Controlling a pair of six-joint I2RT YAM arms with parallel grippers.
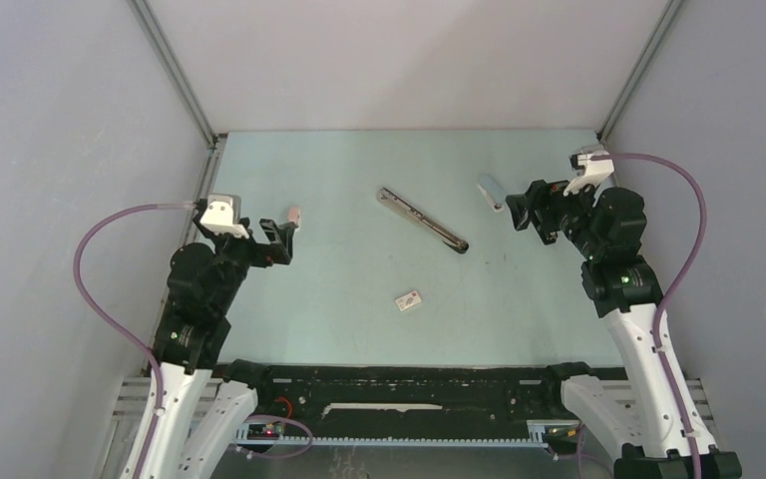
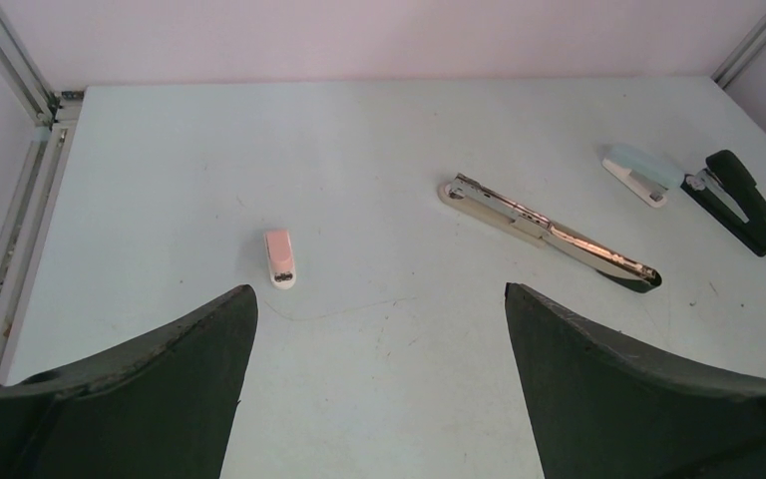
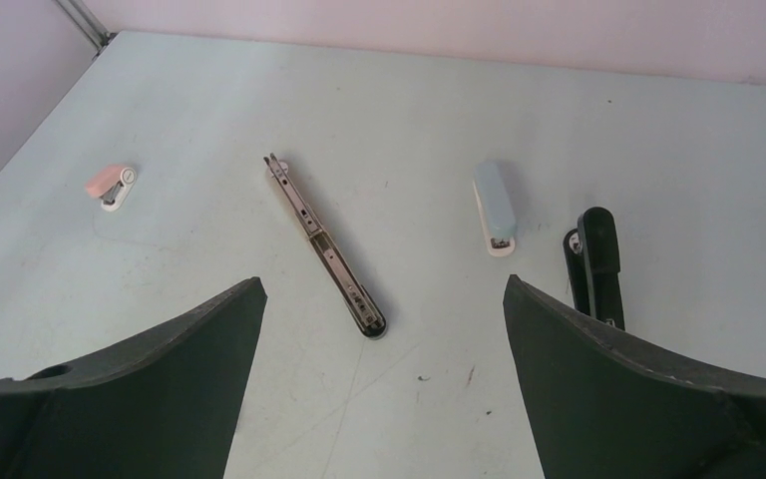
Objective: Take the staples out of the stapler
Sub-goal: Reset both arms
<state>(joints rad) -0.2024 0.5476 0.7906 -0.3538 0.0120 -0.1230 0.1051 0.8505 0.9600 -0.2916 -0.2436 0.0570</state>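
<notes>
The long slim silver stapler [image 1: 422, 220] with a black end lies diagonally mid-table, black end toward the near right. It also shows in the left wrist view [image 2: 549, 232] and the right wrist view [image 3: 325, 247]. No loose staples show in any view. My left gripper [image 1: 284, 239] hovers at the left, open and empty [image 2: 379, 289], well apart from the stapler. My right gripper [image 1: 517, 211] hovers at the right, open and empty [image 3: 383, 281], with the stapler's black end to the left of it.
A short light-blue stapler [image 1: 491, 192] lies by the right gripper [image 3: 494, 208]. An all-black stapler [image 3: 596, 261] lies beside it, hidden under the arm from above. A small pink-white stapler [image 1: 293, 215] sits by the left gripper [image 2: 279, 257]. A small pale piece [image 1: 410, 298] lies nearer the front.
</notes>
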